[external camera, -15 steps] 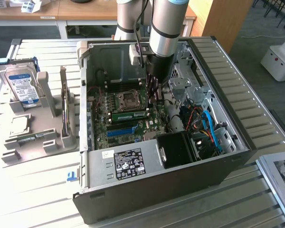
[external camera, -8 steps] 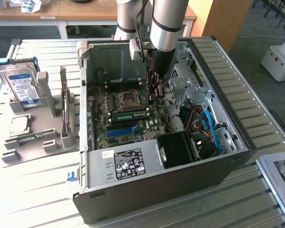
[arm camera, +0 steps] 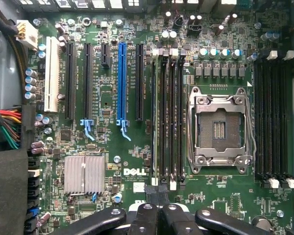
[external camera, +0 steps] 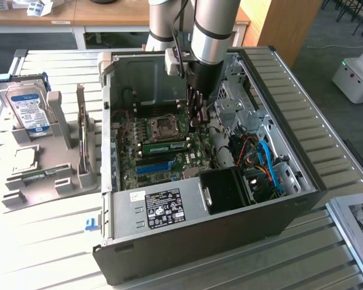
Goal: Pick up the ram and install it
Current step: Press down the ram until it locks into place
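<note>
One blue-labelled hard drive (external camera: 25,109) stands in a grey holder (external camera: 48,181), well to the exterior view's left of the CPU socket (external camera: 163,127) and outside the open case (external camera: 199,235). One white slot (arm camera: 52,73), one blue slot (arm camera: 121,81) and the white word DELL (arm camera: 134,172) share one side of the socket; four dark memory slots flank it on each side. One ram (external camera: 164,145) stands on edge just beside the socket. The gripper (external camera: 196,118), fingers pressed together, hangs just by the socket, with the case walls close around.
</note>
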Available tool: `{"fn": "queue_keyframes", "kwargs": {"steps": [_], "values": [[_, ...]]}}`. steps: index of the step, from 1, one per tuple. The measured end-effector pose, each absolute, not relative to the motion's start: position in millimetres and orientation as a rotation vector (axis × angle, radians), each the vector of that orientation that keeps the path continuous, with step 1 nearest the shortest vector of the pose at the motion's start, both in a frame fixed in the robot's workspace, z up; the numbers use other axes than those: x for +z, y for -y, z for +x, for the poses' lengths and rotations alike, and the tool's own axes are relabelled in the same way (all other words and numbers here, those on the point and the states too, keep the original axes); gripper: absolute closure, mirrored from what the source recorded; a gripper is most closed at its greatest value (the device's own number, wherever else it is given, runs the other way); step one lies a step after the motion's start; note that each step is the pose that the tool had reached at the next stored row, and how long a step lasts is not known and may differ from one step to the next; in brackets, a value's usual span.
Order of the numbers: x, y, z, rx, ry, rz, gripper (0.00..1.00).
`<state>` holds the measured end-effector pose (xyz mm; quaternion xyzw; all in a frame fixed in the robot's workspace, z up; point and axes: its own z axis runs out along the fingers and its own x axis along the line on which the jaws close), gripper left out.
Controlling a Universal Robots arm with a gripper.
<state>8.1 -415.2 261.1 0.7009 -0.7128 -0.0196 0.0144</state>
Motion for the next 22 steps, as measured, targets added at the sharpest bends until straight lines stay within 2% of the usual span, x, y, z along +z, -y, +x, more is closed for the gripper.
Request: {"fn": "queue_keyframes", "kwargs": {"steps": [22], "values": [[260.9, 415.0, -51.0, -0.059, 2.220, 2.183, 0.90]]}}
